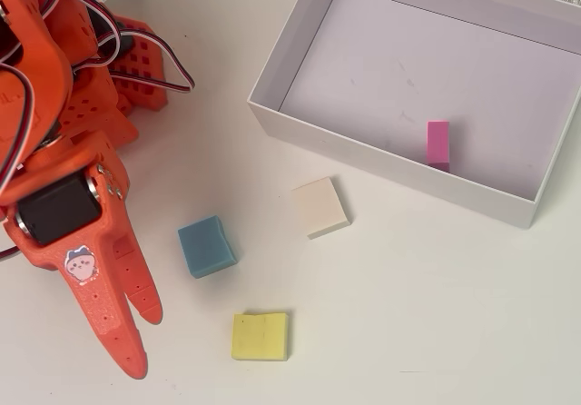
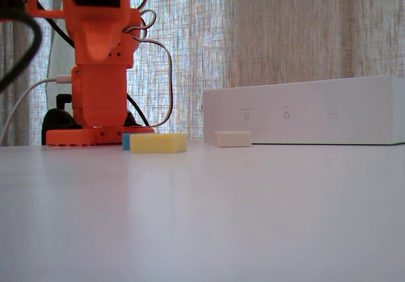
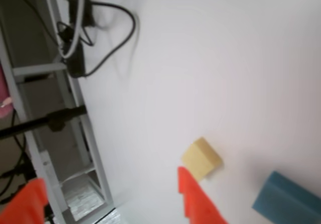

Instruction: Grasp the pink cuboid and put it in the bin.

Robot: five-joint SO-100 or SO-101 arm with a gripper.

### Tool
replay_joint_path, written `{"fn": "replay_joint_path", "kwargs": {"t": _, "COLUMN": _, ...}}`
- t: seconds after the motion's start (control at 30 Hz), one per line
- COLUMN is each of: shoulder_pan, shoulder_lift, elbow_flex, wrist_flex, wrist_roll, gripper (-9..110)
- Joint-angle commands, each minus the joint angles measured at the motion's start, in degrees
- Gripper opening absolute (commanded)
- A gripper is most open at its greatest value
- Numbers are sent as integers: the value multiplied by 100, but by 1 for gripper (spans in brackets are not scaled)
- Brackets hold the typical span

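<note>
The overhead view looks straight down, close in, on the tabletop (image 1: 408, 287) beside the bin (image 1: 272, 78). The fixed view sits at tabletop level, facing the bin's (image 2: 304, 111) long outer wall and a curtain (image 2: 285, 29) behind. The wrist view, blurred, shares the yellow block (image 3: 200, 158) and blue block (image 3: 286, 199) with both.

In the fixed view the small blue foam block (image 2: 126, 141) hides mostly behind the flat yellow foam block (image 2: 158, 143). The white cardboard bin (image 2: 304, 111) conceals its contents and runs off right. The wrist view is blurred.
</note>
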Motion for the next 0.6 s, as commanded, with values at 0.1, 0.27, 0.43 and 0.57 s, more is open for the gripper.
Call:
{"fn": "replay_joint_path", "kwargs": {"t": 0.1, "shoulder_pan": 18, "shoulder_lift": 26, "elbow_flex": -9, "wrist_flex": 281, "wrist_roll": -18, "gripper": 26}}
{"fn": "replay_joint_path", "kwargs": {"t": 0.27, "shoulder_pan": 9, "shoulder_lift": 26, "elbow_flex": -9, "wrist_flex": 281, "wrist_roll": -35, "gripper": -3}}
{"fn": "replay_joint_path", "kwargs": {"t": 0.43, "shoulder_pan": -26, "shoulder_lift": 26, "elbow_flex": -9, "wrist_flex": 281, "wrist_roll": -79, "gripper": -8}}
{"fn": "replay_joint_path", "kwargs": {"t": 0.57, "shoulder_pan": -44, "shoulder_lift": 26, "elbow_flex": -9, "wrist_flex": 281, "wrist_roll": -88, "gripper": -8}}
